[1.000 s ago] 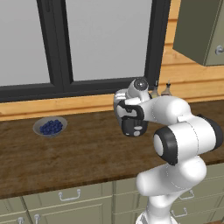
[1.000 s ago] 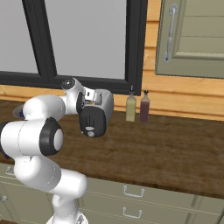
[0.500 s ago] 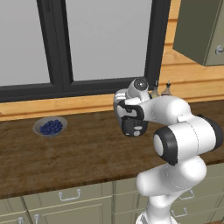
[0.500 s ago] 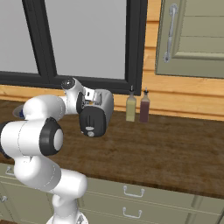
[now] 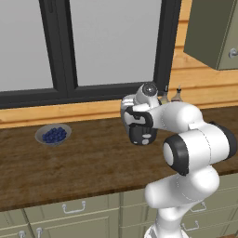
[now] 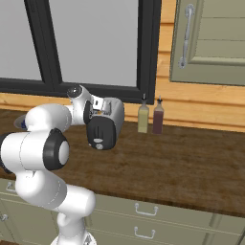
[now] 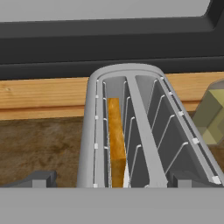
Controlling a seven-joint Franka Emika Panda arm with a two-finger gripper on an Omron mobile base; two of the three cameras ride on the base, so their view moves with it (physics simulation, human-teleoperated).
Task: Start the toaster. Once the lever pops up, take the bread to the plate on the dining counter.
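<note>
My gripper (image 7: 109, 181) directly over toaster (image 7: 131, 131), jaws wide apart, holding nothing. Fingertips (image 7: 39, 179) straddle near end. Bread (image 7: 116, 146) sits down in left slot, on edge, likely loaded for toasting. Lever hidden; can't tell if pressed. Arm folded, elbow high, hand (image 5: 139, 128) tilted down at toaster by counter's back edge. Bottles (image 6: 150, 117) just beyond, near wall.

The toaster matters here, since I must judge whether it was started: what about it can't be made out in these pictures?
- Lever: in the hand view the toaster is cut off at the bottom edge, so its end panel is out of frame.
- Toaster body: in both base views the hand covers part of its top.
- Bread: seen edge-on in the left slot; its faces are hidden by the slot walls.
</note>
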